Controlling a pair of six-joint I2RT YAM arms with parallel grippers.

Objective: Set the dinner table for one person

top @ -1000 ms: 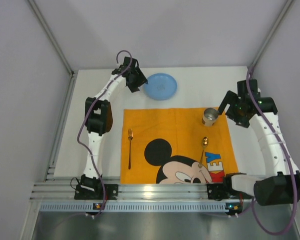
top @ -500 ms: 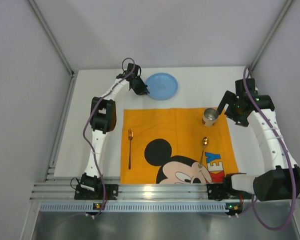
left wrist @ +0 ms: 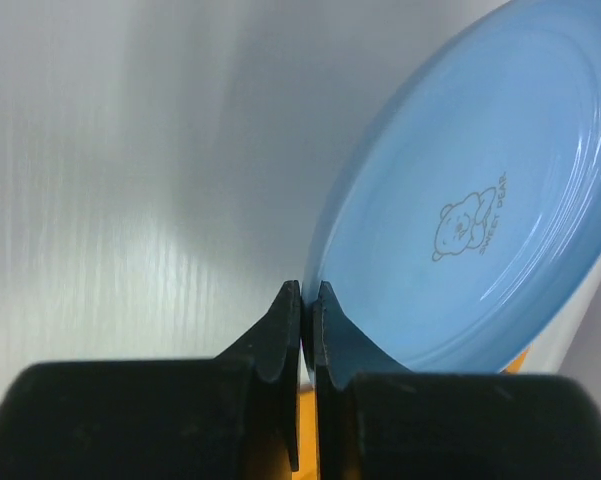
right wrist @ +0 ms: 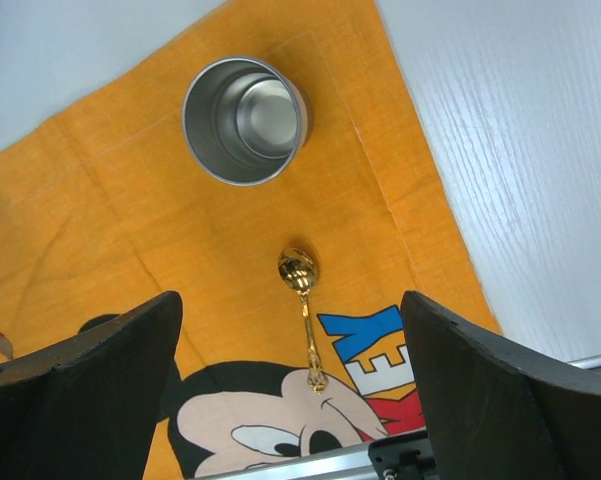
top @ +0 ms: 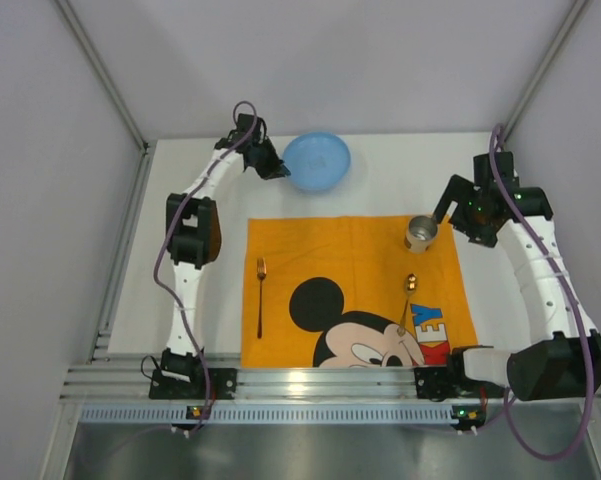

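Left tool (left wrist: 302, 300): closed tight on the rim of the blue plate (left wrist: 480, 220), fingers meeting edge-on across the thin lip. The plate is too wide and flat for me to span, so the rim looks like the only purchase. It hangs tilted, with the held side raised. I cannot tell whether its far edge touches the worktop (top: 420, 170).

Worktop: white and plain, spread under everything between my two arms. The orange placemat (top: 360, 270) lies on its near middle. The plate is off the cloth, just beyond its far edge and toward the left.

Right tool (right wrist: 290, 300): spread wide with nothing in it, hovering over the cloth's right side.
- Steel cup (right wrist: 245, 120) stands upright, mouth up, at the far right corner of the cloth.
- Gold spoon (right wrist: 300, 300) lies nearer me than the cup, bowl pointing toward the cup and handle toward me.
- Long copper-coloured utensil (top: 260, 295) lies along the left side of the cloth. Its head is too small to tell whether it is a fork or a spoon.

Judgement:
- The utensils flank a bare patch in the middle of the cloth, and that patch reads as the plate's place.
- The step in hand is carrying the plate there.
- My right arm seems parked to the side so the path stays free.
- A pinch on one thin edge gives little hold, so the plate could pivot or slip if I swing it fast.
- Keep it low and set it down flat.
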